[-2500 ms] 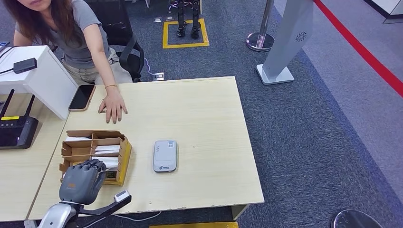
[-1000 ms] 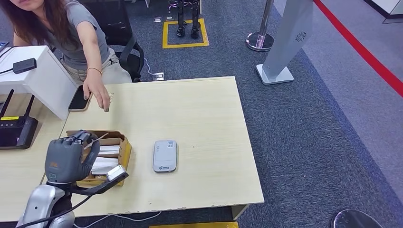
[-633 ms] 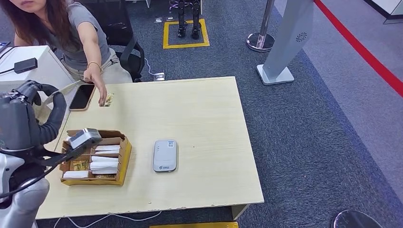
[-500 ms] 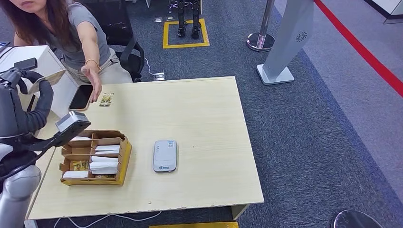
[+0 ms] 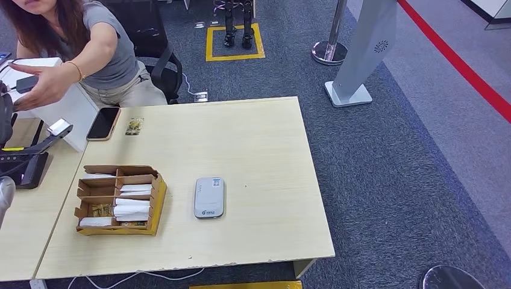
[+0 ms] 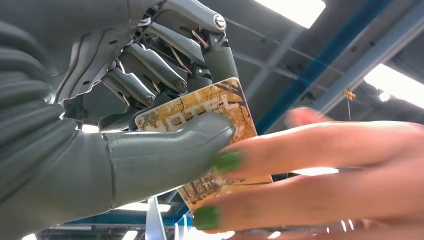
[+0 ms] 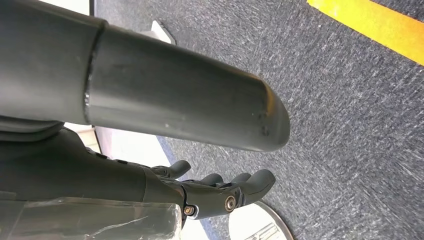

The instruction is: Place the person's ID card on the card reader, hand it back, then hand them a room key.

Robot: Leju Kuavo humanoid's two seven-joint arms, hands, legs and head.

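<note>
The task looks to be at its last step, the key handover. The left robot hand [image 6: 150, 135] pinches the room key [image 6: 210, 145] between thumb and fingers, raised off the worktop's [image 5: 265, 150] 9 o'clock side, and the person's hand [image 6: 320, 170] is already closing on the card's free end; release has not yet happened. A small card [image 5: 134, 126], probably the returned ID card, lies on the worktop at about 11 o'clock, just beside a dark phone [image 5: 103, 123]. The card reader [image 5: 210, 197] sits near the centre with nothing on it, so the reading and hand-back seem done. The cardboard key box [image 5: 119, 198] stands at 8 o'clock.

The right robot hand [image 7: 220, 192] hangs over carpet, fingers loosely apart and holding nothing.

Writing: the room key shows "OTEL", presumably "HOTEL" with the first letter hidden. The reader's label is too small to read.
</note>
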